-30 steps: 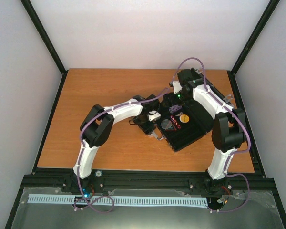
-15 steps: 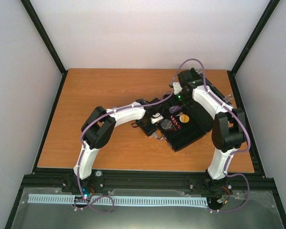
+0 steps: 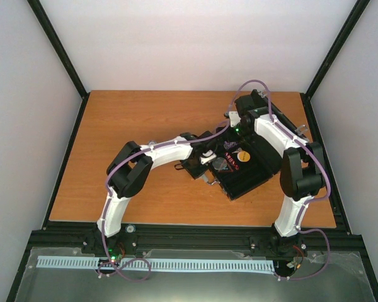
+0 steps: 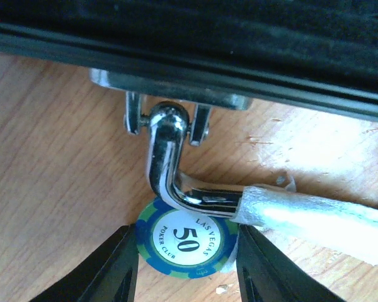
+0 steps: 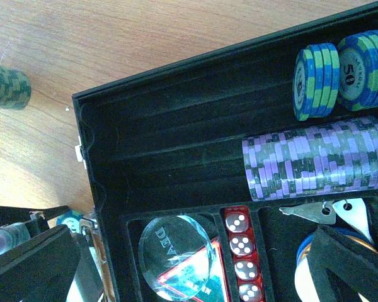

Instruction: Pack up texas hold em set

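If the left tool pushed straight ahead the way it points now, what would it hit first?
The blue chip, flanked by the left tool; just beyond it, the metal handle overlapping the chip's far edge, then the case. Heights are hard to judge.

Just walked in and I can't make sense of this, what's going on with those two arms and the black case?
The robot is packing a poker set into the open case. The left gripper is low over the table by the case's handle, with a blue chip between its fingers; whether they grip it yet is unclear. The right gripper hangs open over the case, holding nothing. Purple chips and red dice are already inside.
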Robot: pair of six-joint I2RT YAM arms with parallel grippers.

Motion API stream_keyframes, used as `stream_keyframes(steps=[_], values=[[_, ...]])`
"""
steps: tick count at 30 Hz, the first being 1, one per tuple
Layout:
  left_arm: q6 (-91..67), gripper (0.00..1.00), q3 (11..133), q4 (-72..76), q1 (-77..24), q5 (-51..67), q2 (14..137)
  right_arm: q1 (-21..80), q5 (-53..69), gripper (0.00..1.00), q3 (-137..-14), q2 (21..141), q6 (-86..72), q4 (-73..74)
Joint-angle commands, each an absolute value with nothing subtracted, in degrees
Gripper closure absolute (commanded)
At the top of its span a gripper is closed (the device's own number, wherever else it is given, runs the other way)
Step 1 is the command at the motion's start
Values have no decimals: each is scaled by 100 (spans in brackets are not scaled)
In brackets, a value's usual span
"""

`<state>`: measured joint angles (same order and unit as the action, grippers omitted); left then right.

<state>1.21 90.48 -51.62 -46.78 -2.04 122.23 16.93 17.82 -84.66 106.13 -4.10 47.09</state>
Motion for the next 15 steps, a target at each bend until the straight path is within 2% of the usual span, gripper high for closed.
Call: stream_keyframes(steps=[1, 7, 15], values=[[46, 59, 8679, -5253, -4684, -828, 12506, 1652, 1852, 0, -8431, 10459, -395, 4635], [20, 55, 8685, -5283, -4674, -1065, 12230, 1651, 1854, 0, -8437, 10451, -404, 4649], [-29, 54, 8884, -5413, -4649, -1112, 11797, 1647, 1855, 0, -8430, 10446, -422, 4649]])
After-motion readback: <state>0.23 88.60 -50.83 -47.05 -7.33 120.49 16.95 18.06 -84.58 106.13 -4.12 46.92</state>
